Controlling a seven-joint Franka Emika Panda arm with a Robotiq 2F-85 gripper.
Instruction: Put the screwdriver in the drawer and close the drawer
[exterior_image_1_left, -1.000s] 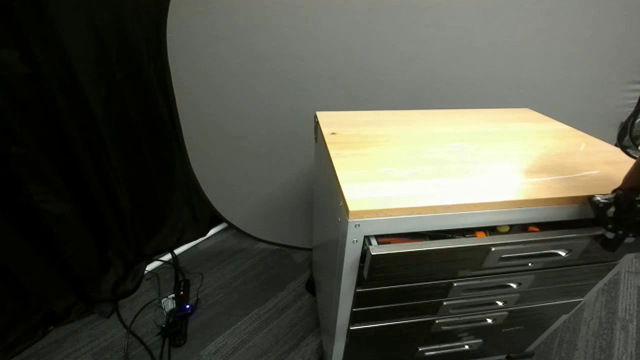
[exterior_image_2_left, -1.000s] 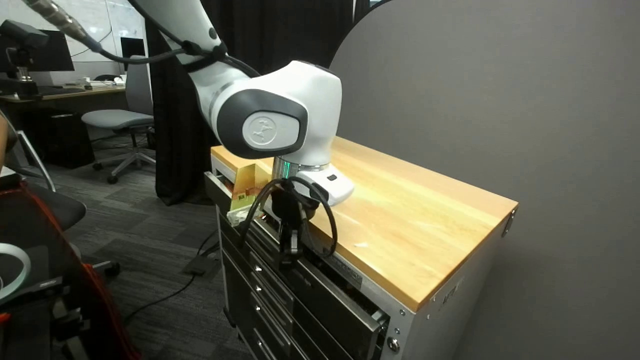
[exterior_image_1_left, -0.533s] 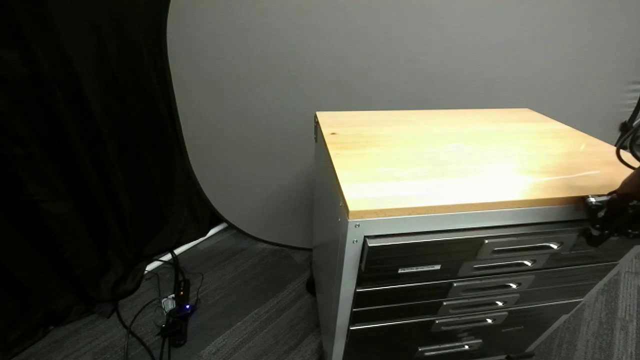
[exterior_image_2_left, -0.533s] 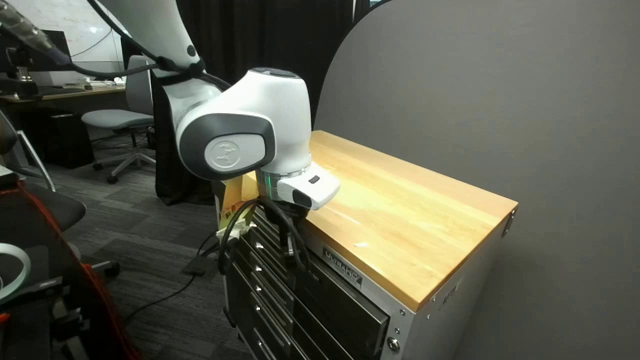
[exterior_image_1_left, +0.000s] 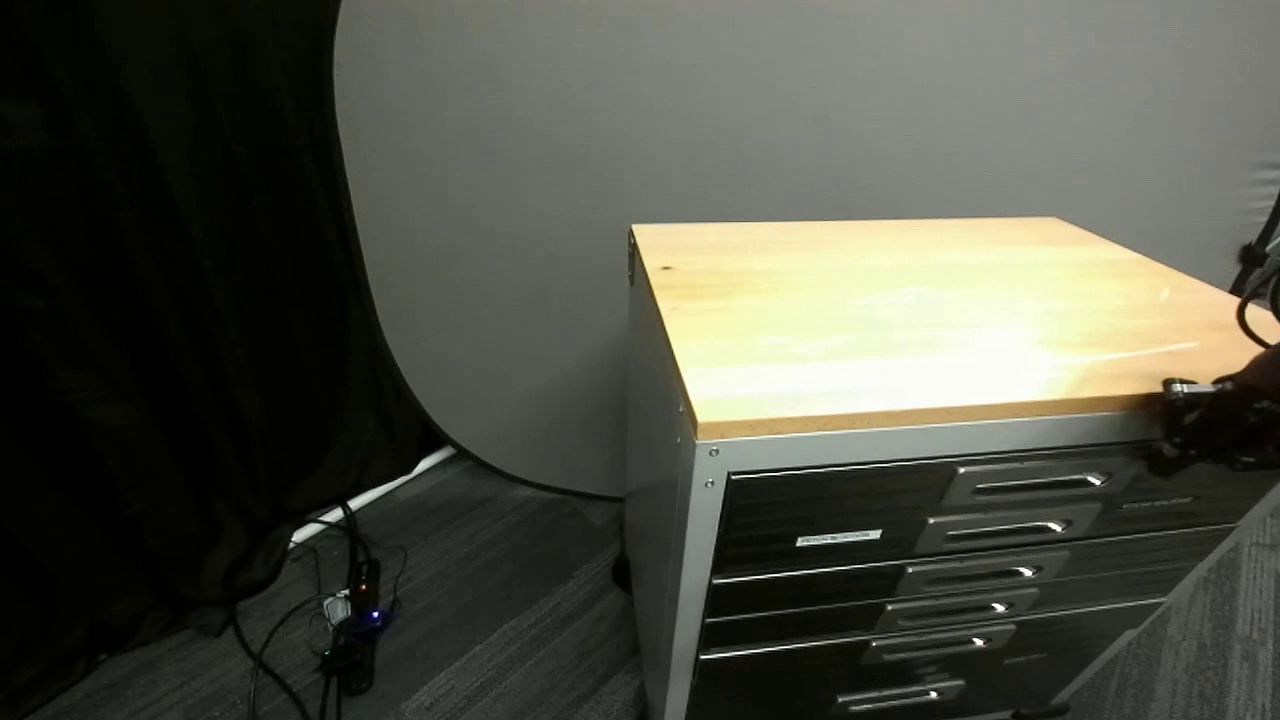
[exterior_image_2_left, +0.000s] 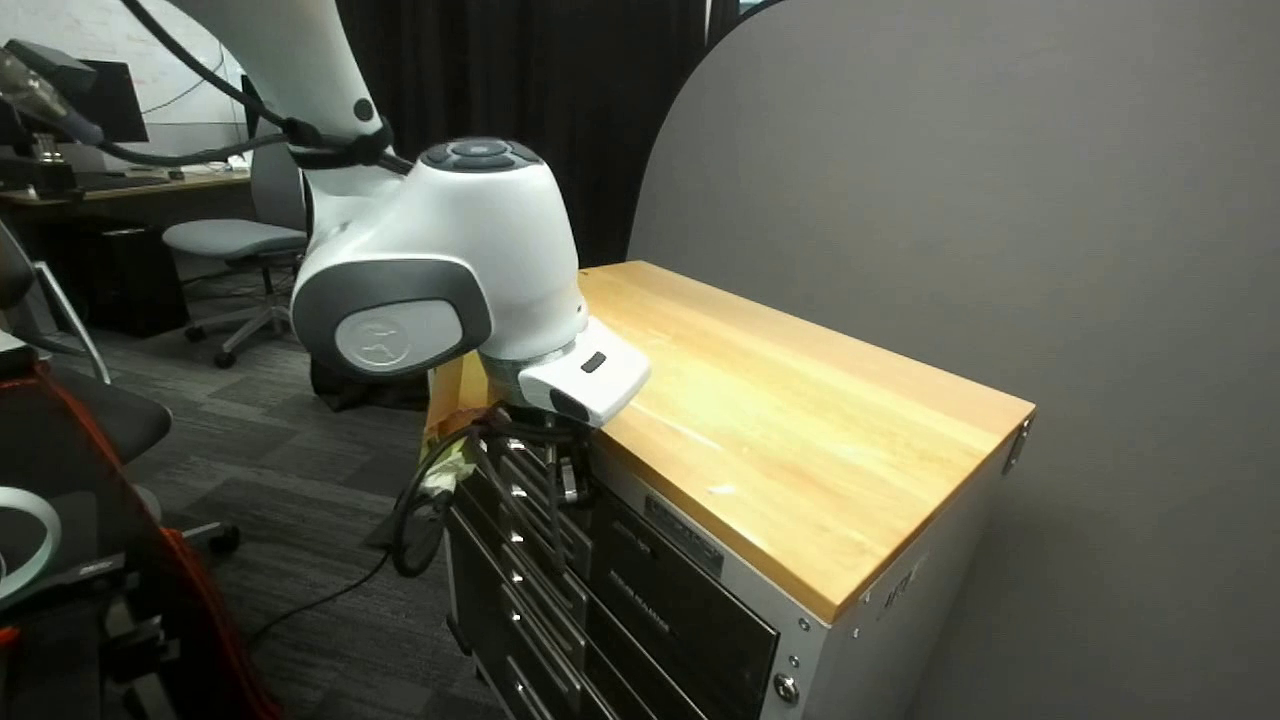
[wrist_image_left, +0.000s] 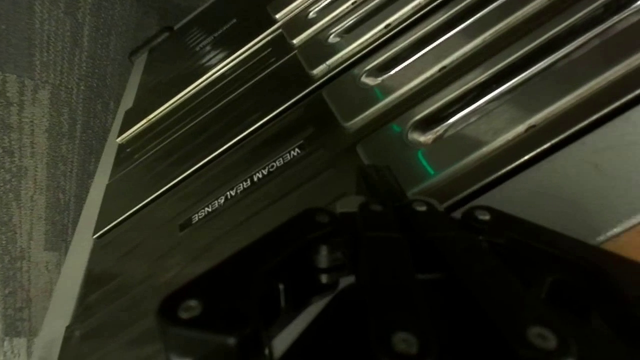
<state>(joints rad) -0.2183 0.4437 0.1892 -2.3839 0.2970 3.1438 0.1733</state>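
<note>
Drawer — topmost of the grey cabinet — stands fully in; its dark front sits flush with the metal frame in both exterior views. Silver handle in plain sight. Lower drawer fronts likewise level.

Screwdriver: hidden in all three views. Drawer interior is covered, so whether it lies in there cannot be told from these pictures.

Gripper: jaws together, set close to the cabinet front. In the wrist view their tips overlap the end of the top handle's plate; touching or just short of it, cannot tell. In an exterior view the gripper is a dark shape at the right edge, by the near edge of the wooden tabletop.

Arm: enters from upper left in an exterior view, wrist tilted above the tabletop's front edge, black cable looped below. A yellow-orange item shows partly behind the wrist; identity unclear.

Wrist view stands upside down: label "WEBCAM REALSENSE" reads inverted on a drawer front; green streaks of light on the handle plates.

Surroundings: glare on the tabletop; grey panel behind it, black curtain to the left, cables and a small lit device on the carpet.
</note>
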